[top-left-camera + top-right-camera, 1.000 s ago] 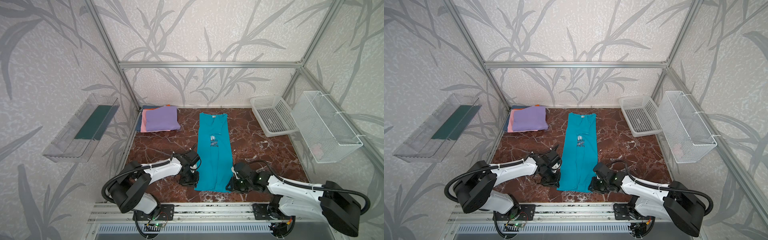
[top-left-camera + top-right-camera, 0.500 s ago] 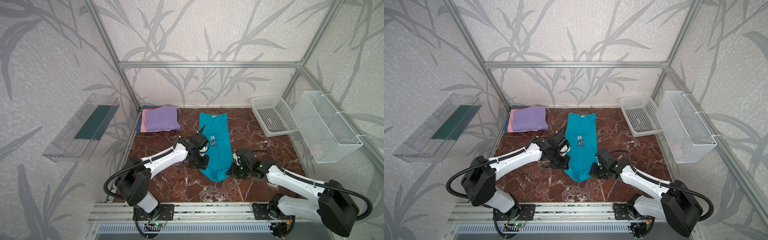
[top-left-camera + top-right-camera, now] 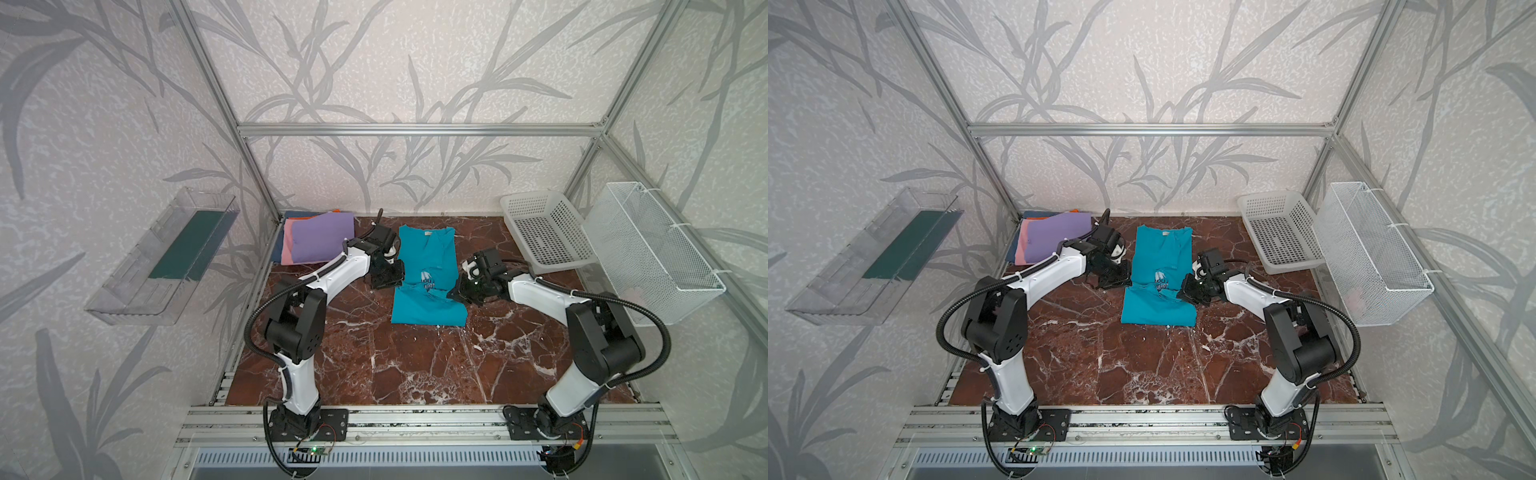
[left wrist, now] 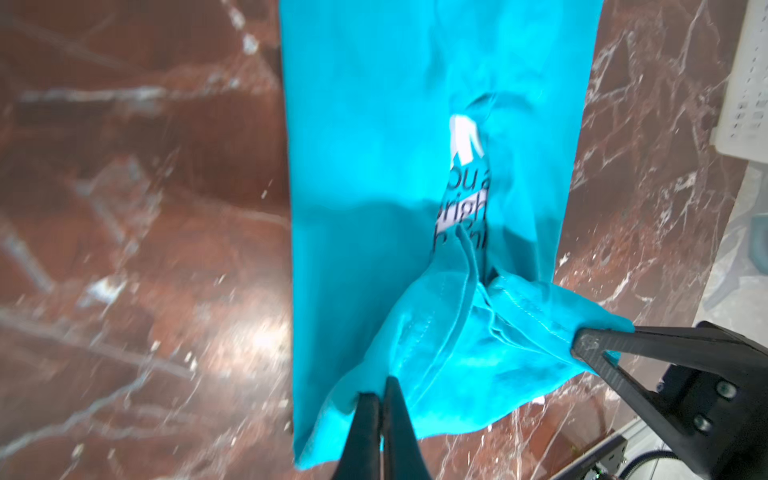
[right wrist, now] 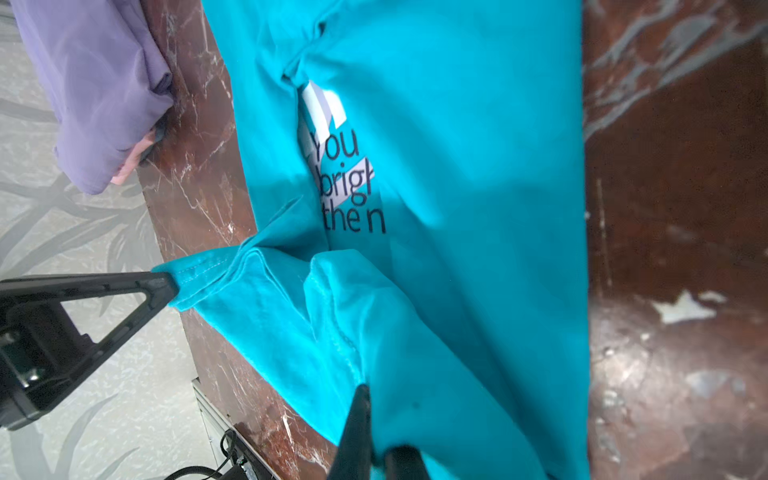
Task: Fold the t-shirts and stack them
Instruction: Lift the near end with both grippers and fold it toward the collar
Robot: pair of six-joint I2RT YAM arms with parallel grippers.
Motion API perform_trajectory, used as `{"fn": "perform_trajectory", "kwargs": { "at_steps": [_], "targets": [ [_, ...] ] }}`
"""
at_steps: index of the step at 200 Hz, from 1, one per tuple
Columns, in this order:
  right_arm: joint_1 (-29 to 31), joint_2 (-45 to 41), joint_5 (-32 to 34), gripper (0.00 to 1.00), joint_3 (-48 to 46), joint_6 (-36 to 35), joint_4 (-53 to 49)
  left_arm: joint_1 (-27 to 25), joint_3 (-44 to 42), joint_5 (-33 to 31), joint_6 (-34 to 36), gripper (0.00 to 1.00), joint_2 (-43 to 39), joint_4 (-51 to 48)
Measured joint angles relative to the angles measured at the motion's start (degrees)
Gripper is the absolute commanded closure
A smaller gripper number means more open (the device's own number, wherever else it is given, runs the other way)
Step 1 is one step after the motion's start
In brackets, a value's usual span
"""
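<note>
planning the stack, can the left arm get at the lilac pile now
Likely not yet: the lilac pile lies close beside it, but the left pincer is shut on the teal tee.

Robotics lab test cell. Evidence: aluminium-profile frame (image 3: 419, 129); leaf-print wall panels (image 3: 415, 62); marble-pattern tabletop (image 3: 415, 365); 2 white-and-black arms, left arm (image 3: 332, 273) and right arm (image 3: 540, 291), bolted to a slotted rail (image 3: 415, 419) at the near edge; exposed circuit board (image 3: 313, 449) beneath; wire basket (image 3: 648, 249) on the right wall.
</note>
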Motion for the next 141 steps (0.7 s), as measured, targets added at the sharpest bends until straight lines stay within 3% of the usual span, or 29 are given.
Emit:
{"fn": "perform_trajectory", "kwargs": {
  "at_steps": [58,141],
  "targets": [
    [-4.72,8.02,-2.56,1.0,5.01,-0.61,2.23,1.68,6.36,0.87,-0.42,1.0,6.67,1.25],
    [-7.48,14.73,-8.55,0.98,9.33,3.21,9.44,4.63,11.23,2.16,-1.6,1.0,9.46,1.9]
  ]
}}
